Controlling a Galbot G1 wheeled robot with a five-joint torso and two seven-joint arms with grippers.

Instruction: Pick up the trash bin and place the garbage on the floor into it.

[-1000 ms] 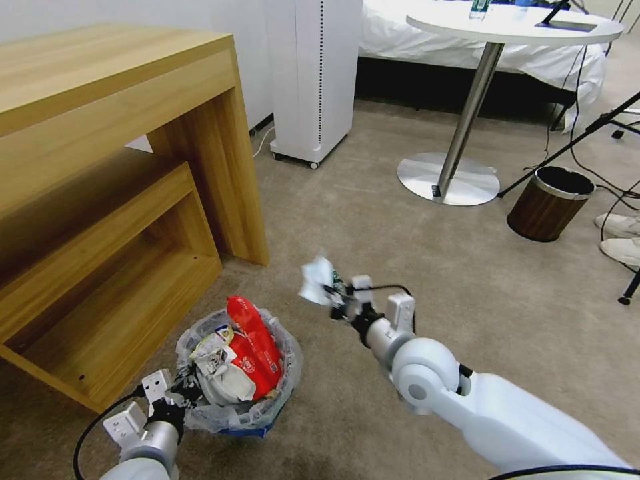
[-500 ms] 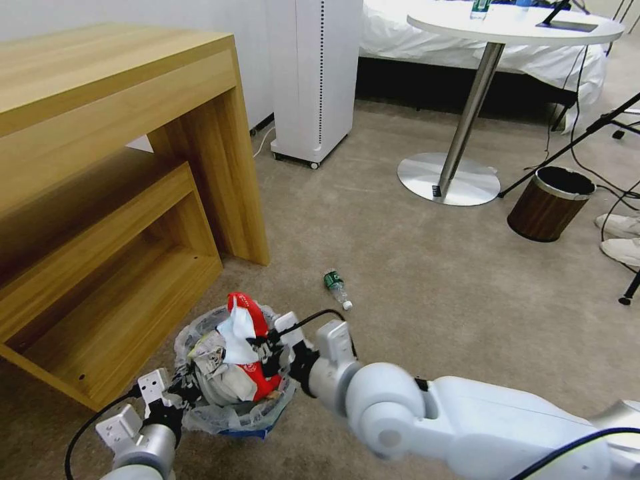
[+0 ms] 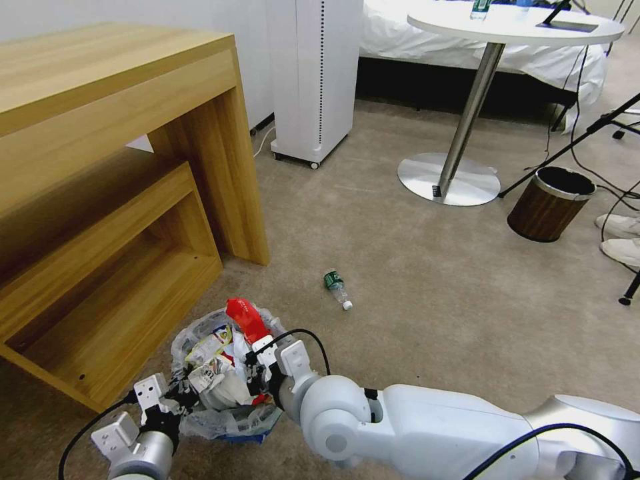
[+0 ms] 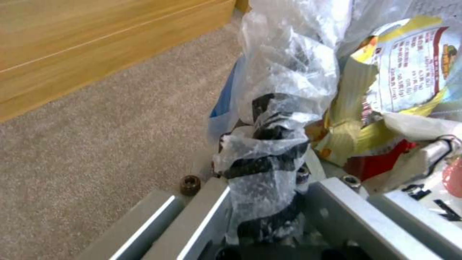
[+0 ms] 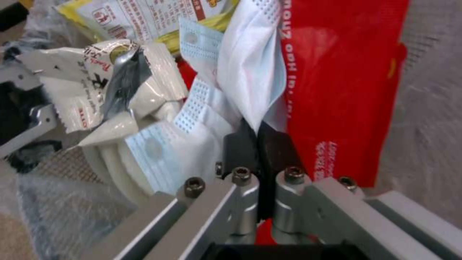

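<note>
Our right pincer (image 3: 257, 373), clenched on a white mask (image 5: 250, 72), sits inside the trash bin (image 3: 230, 423), whose rim our left pincer (image 3: 175, 395) grips. The bottle (image 3: 337, 288) lies ahead on the carpet, nearer our right arm.

Trash bin (image 3: 227, 420) before wooden desk (image 3: 113, 167); bottle (image 3: 337, 287) right, behind.

The room is bright, and the light is soft and even. Under the wooden desk (image 3: 113, 200) it is dark with shadow. The white round surface (image 3: 513, 23) shines a little. Straight lines bend near the edges of my head view. My left wrist view is fuzzy, and the plastic bag (image 4: 284, 90) has white glare on it. In my right wrist view the red wrapper (image 5: 346, 83) looks soft and blurry.
</note>
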